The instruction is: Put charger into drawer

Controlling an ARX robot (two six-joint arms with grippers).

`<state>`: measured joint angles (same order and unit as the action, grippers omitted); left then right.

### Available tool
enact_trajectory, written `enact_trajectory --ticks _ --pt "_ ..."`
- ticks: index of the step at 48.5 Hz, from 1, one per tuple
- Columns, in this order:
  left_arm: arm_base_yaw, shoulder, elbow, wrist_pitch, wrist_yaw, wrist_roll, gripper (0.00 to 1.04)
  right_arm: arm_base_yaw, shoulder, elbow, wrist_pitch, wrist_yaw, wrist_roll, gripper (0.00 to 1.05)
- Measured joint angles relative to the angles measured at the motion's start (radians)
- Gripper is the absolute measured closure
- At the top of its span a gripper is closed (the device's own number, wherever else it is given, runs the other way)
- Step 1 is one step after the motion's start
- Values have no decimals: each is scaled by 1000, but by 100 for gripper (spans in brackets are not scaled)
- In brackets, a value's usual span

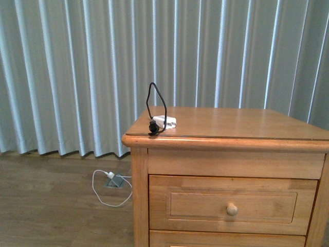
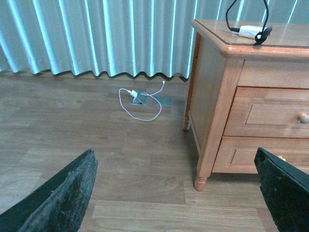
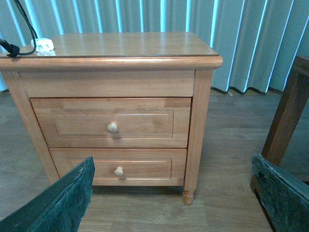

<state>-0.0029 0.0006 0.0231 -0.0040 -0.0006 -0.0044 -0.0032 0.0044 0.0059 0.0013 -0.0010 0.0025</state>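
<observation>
Two grippers spread wide, empty: left gripper [image 2: 174,193], right gripper [image 3: 174,198]. Charger [image 1: 165,122] up beyond both, on the nightstand [image 1: 231,126] corner; drawer [image 3: 77,123] shut ahead. Risk: I snag the cable loop [image 1: 154,98], dragging the block off the edge.

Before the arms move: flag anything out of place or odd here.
The charger sits at the front corner of the nightstand, its black plug at the edge, cable arching upward. A white cable lies loose on the floor. Nothing looks damaged.
</observation>
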Motion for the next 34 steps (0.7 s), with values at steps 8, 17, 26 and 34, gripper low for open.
enact_trajectory --ticks 8,17,26,34 --pt "0 0 0 0 0 0 6 0 0 0 0 0 0 9" --pt "0 0 0 0 0 0 6 0 0 0 0 0 0 9" --pt "0 0 0 0 0 0 6 0 0 0 0 0 0 9" --pt "0 0 0 0 0 0 6 0 0 0 0 0 0 9"
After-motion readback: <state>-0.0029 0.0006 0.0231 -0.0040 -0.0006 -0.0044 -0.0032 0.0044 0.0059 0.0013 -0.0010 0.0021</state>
